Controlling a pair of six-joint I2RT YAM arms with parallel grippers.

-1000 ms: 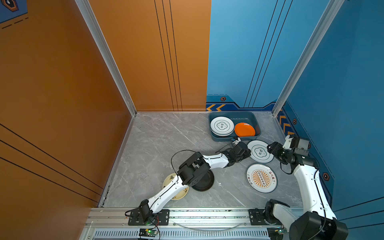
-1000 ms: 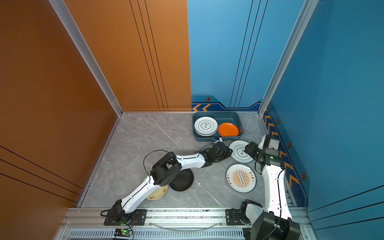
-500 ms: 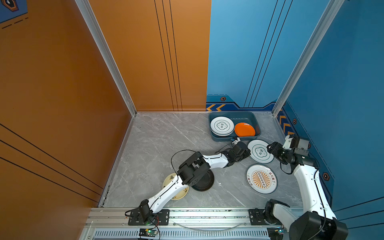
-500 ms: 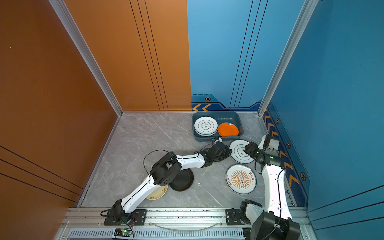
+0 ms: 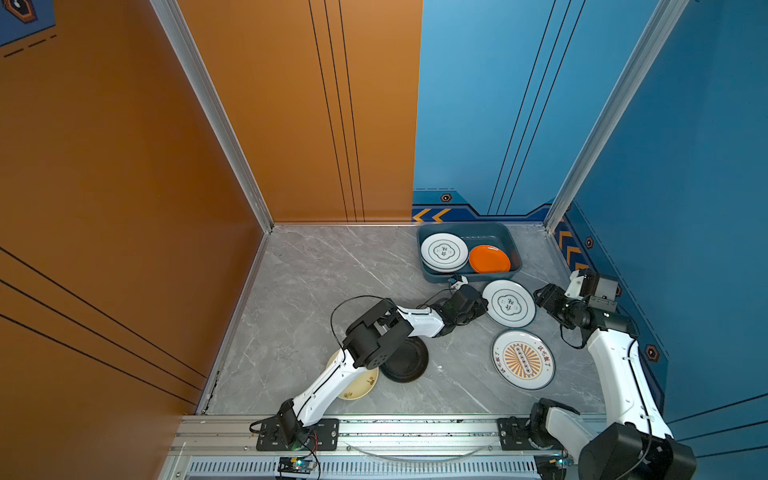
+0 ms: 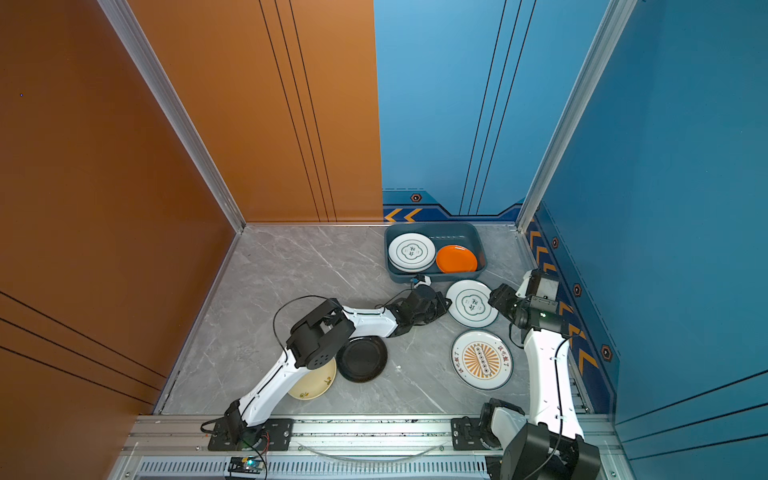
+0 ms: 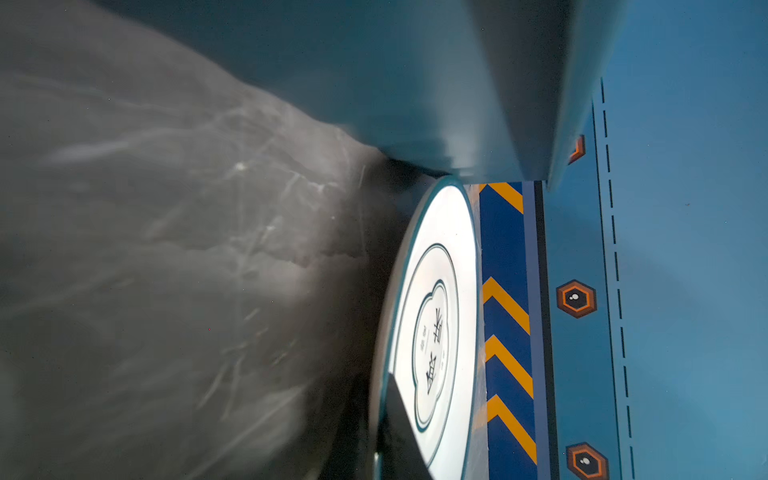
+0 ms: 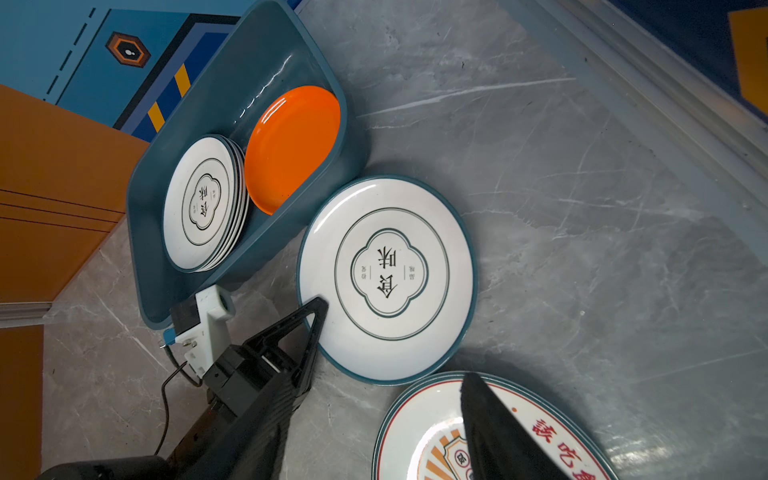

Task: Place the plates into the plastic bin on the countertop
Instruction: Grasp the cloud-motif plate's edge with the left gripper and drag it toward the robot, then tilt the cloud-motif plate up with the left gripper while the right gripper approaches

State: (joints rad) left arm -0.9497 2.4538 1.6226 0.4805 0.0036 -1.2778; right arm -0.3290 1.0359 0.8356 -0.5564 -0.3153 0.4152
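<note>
A white plate with dark rings (image 5: 509, 303) (image 8: 386, 278) lies on the countertop (image 5: 332, 270) just in front of the plastic bin (image 5: 457, 227). My left gripper (image 5: 482, 304) (image 8: 318, 309) is shut on its left rim; in the left wrist view one finger (image 7: 401, 432) lies over the plate (image 7: 436, 332). My right gripper (image 5: 542, 297) hovers open off the plate's right side, holding nothing; one finger (image 8: 490, 424) shows above the sunburst plate (image 5: 523, 359). The bin holds a stack of ringed plates (image 5: 444, 251) and an orange plate (image 5: 489, 259).
A black plate (image 5: 405, 359) and a cream plate (image 5: 361, 384) lie near the front, partly under my left arm's elbow. The blue wall with yellow chevrons (image 5: 571, 249) runs close behind my right gripper. An aluminium rail (image 5: 415, 428) borders the front edge.
The left gripper has stayed at the ringed plate's rim, its jaws closing slightly. The right arm has kept its place, but the ringed plate has moved a little to the left.
</note>
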